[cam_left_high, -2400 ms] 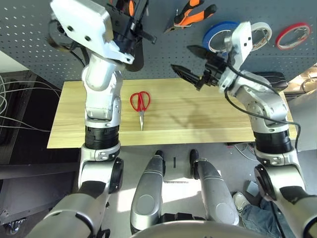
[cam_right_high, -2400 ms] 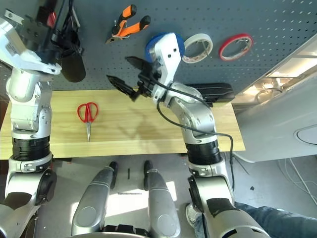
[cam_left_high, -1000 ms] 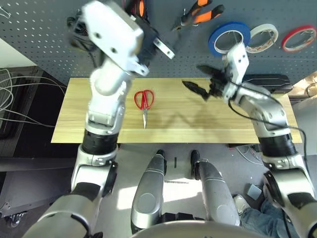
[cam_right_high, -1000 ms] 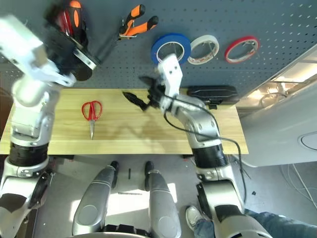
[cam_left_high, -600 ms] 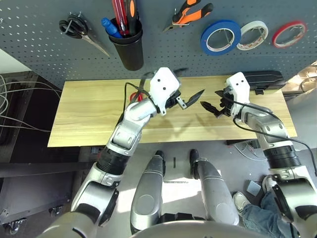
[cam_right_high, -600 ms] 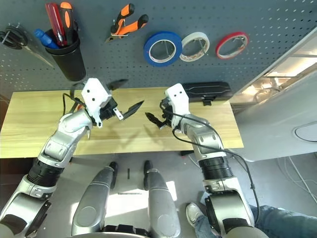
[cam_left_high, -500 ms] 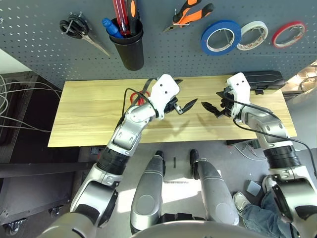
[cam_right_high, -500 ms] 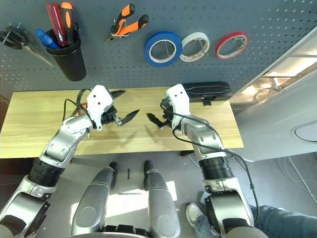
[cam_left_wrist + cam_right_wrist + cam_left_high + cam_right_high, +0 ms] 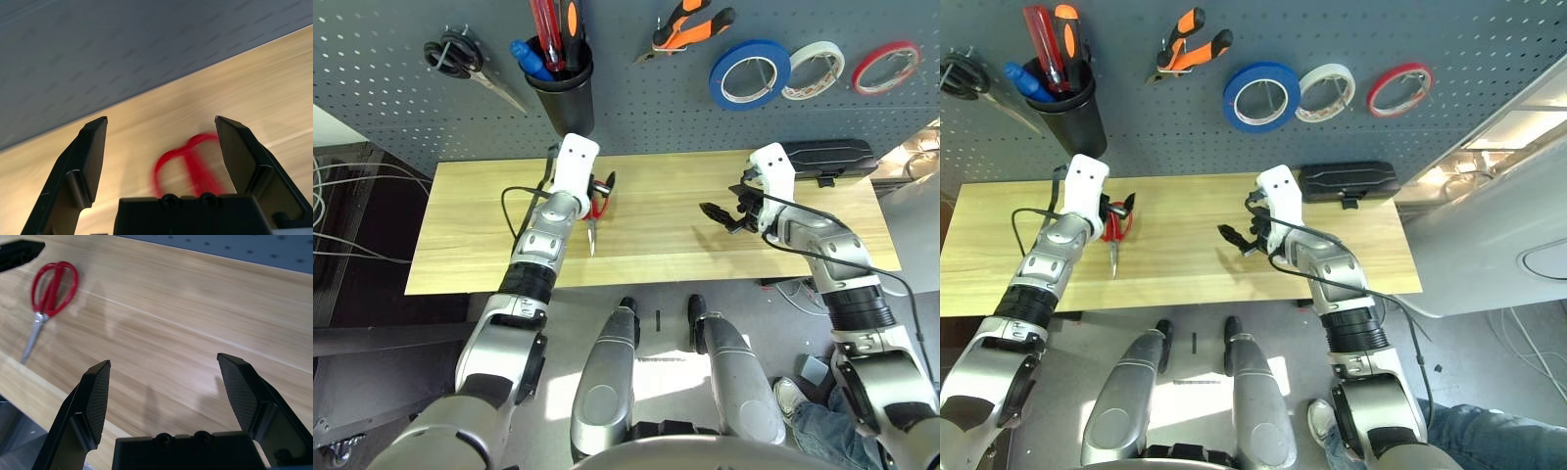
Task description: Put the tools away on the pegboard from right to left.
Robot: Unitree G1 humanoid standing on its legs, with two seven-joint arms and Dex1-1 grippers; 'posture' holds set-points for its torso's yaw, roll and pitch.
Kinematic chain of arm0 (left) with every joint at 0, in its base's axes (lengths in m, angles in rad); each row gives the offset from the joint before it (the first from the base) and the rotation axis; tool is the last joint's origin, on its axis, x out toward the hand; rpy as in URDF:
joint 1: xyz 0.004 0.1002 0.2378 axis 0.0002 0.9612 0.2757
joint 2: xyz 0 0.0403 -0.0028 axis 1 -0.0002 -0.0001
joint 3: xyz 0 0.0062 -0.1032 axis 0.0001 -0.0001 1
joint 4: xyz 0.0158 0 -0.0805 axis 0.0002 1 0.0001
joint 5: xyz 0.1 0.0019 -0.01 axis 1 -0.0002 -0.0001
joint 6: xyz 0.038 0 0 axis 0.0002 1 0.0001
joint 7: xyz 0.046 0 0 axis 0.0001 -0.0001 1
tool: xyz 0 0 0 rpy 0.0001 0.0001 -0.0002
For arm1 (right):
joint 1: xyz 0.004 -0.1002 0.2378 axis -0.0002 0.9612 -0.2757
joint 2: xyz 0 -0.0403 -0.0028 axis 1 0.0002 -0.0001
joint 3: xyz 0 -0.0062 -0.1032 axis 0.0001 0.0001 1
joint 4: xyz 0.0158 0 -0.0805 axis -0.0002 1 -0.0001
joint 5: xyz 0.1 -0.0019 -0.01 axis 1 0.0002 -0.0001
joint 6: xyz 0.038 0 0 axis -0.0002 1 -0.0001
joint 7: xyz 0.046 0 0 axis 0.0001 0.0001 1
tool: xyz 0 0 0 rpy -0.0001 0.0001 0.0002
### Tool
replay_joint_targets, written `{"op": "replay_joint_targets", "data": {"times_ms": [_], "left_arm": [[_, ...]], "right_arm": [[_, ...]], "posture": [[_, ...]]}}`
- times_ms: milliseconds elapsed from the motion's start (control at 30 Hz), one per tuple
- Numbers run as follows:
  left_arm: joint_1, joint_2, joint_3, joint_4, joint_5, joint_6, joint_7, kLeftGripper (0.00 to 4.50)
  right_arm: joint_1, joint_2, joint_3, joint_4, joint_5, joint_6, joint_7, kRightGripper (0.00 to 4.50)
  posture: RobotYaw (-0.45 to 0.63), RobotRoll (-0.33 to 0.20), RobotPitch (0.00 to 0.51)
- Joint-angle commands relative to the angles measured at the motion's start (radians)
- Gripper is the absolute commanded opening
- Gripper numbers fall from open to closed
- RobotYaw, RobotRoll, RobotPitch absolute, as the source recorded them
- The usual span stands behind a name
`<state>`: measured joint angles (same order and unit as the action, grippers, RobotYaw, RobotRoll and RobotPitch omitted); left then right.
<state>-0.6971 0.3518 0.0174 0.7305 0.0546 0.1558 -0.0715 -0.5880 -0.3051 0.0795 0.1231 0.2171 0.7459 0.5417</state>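
The left claw (image 9: 597, 186) has dropped from the pegboard (image 9: 391, 88) to hover over the red-handled scissors (image 9: 48, 293).

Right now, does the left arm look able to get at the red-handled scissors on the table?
Probably yes. The left gripper hovers open right over the red-handled scissors, whose red handles lie between its fingers in the left wrist view. Nothing else lies near them on the table.

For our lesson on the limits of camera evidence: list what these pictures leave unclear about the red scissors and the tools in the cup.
- Red scissors: in the left eye view the left claw covers part of the handles, so contact cannot be judged.
- Red scissors, left wrist view: handles blurred, blades hidden behind the claw's base.
- Tools in the black cup: their lower ends are hidden by the cup's wall.
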Motion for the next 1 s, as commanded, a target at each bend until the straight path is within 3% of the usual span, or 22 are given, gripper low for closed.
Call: {"op": "replay_joint_targets", "data": {"times_ms": [33,700,833,1000], "left_arm": [[0.021,0.01,0.019,0.052,0.009,0.025,0.024,4.48],[0.008,-0.005,-0.004,0.246,0.022,0.059,-0.014,4.48],[-0.007,-0.016,0.0,0.284,0.012,0.104,-0.054,3.61],[-0.027,-0.041,0.025,0.286,-0.034,0.233,-0.132,2.03]], "right_arm": [[-0.004,0.021,0.007,-0.024,0.016,0.028,-0.001,4.5],[-0.059,0.095,0.039,-0.064,0.023,0.03,0.005,4.5],[-0.063,0.099,0.043,-0.062,0.023,0.029,0.005,4.5],[-0.071,0.104,0.045,-0.055,0.021,0.025,0.005,4.5]], "posture": [[0.11,0.0,0.388],[0.11,0.0,0.398],[0.11,0.0,0.398],[0.11,0.0,0.399]]}}
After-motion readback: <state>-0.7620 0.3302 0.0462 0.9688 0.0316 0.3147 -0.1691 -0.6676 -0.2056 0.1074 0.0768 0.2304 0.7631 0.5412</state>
